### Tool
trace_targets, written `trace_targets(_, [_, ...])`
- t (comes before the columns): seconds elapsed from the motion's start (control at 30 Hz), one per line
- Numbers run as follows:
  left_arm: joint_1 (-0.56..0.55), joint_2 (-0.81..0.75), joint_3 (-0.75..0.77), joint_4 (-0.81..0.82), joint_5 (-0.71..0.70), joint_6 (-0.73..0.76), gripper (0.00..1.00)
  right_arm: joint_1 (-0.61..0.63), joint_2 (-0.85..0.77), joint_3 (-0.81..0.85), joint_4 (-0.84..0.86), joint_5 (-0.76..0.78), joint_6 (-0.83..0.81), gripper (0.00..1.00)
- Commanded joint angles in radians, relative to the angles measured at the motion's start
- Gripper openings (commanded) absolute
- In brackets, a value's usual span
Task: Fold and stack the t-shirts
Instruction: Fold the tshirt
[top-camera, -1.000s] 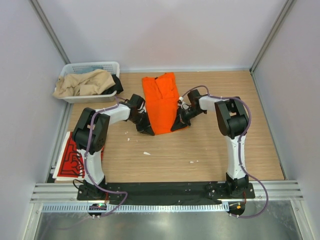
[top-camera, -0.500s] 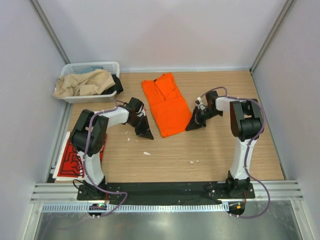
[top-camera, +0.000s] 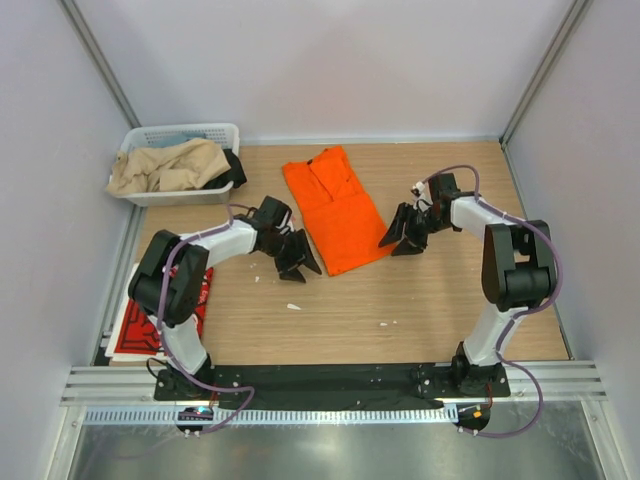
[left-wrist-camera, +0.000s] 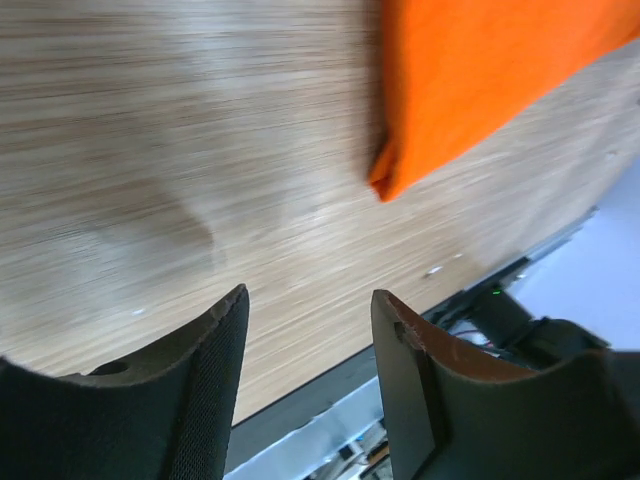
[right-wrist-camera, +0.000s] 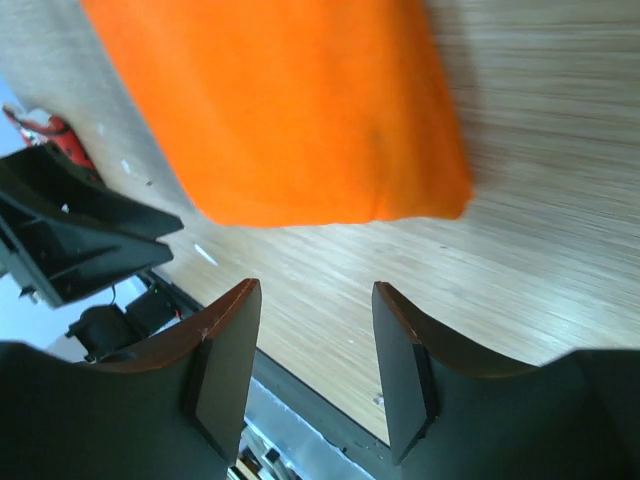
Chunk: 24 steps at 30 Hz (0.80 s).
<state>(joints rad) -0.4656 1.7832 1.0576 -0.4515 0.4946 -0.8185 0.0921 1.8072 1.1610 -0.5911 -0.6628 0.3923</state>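
The orange t-shirt (top-camera: 335, 208) was seen folded into a long strip, laid flat on the tabletop (top-camera: 400, 310) betw. the two claws. Its near corner lay just ahead of the left claw (top-camera: 308, 264), untouched. That claw's fingers (left-wrist-camera: 215, 340) were spread, w/ only bare wood betw. them. The right claw (top-camera: 393, 246) was likewise held open & empty, just beside the shirt's other near corner. The red t-shirt (top-camera: 135, 320) w/ black lines was laid flat well behind & outboard of the left claw, partly hidden by the left arm. A white basket (top-camera: 180, 135) holding beige cloth (top-camera: 165, 165) was set well beyond the left claw.
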Motion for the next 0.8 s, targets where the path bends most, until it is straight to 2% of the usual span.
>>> trace_targets(0.0, [-0.019,0.034,-0.013,0.129,0.062,-0.176,0.54,-0.025,-0.011,-0.027,0.042,0.071,0.056,0.55])
trace_targets(0.2, [-0.030,0.053,-0.096,0.356,0.039,-0.407,0.55,-0.072,-0.013,-0.075,0.080,0.083,0.057,0.56])
trace_targets(0.4, [-0.064,0.065,-0.116,0.395,-0.014,-0.551,0.64,-0.080,0.064,-0.076,0.139,0.049,0.072,0.56])
trace_targets(0.6, [-0.082,0.056,-0.163,0.428,-0.059,-0.643,0.63,-0.078,0.119,-0.080,0.195,0.037,0.112,0.54])
trace_targets(0.77, [-0.084,0.035,-0.229,0.448,-0.068,-0.682,0.62,-0.078,0.138,-0.067,0.211,0.087,0.109,0.49])
